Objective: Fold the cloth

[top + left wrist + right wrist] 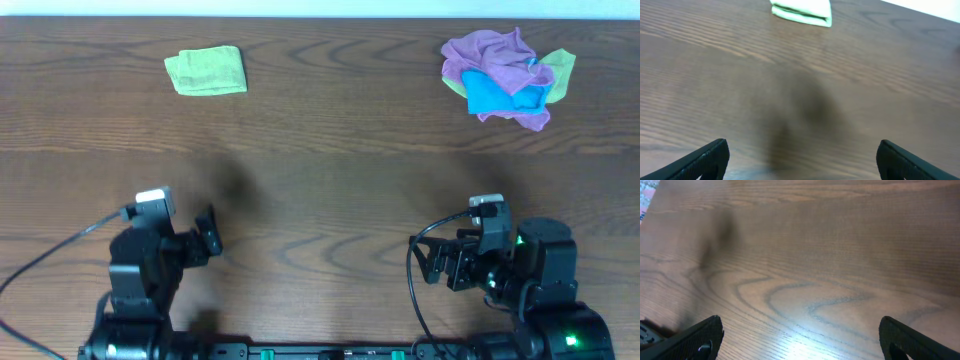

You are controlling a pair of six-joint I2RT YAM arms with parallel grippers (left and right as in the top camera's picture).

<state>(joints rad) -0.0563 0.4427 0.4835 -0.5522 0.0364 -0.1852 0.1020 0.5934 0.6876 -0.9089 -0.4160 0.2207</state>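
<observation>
The folded cloth (206, 72) lies on the counter (330, 150) at the far left, close to the back edge. At the far right, just as far back, sits a heap of cloths (505, 78), several piled on one another and well apart from the folded one. The two arms stand at the near edge, one on each side. The left fingers (208, 232) are over bare counter near the front, the folded cloth well ahead of them. The right fingers (430, 262) are placed likewise on the other side — the heap lies well ahead and somewhat to their right.
</observation>
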